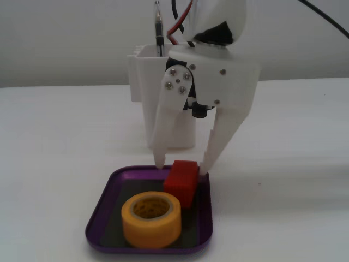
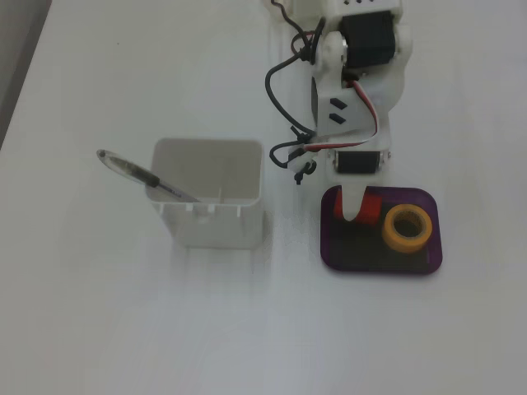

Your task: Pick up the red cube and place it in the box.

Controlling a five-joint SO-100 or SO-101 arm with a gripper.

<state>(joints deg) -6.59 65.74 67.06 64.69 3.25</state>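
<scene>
The red cube (image 1: 181, 183) lies inside the purple box (image 1: 97, 218), at its far edge, next to a yellow tape roll (image 1: 151, 218). My gripper (image 1: 182, 169) hangs over the box's far rim, pointing down. Its jaws are open, with one white finger (image 1: 162, 136) on each side of the cube, slightly wider than it. The cube seems to rest on the box's dark bottom. In the other fixed view, from above, the cube (image 2: 372, 204) shows partly under a finger (image 2: 352, 207) in the box (image 2: 375, 259).
A tall white plastic container (image 1: 143, 87) with a pen (image 2: 144, 175) in it stands right behind the box in a fixed view, and left of the box from above. The tape roll (image 2: 407, 228) fills the box's other half. The table is white.
</scene>
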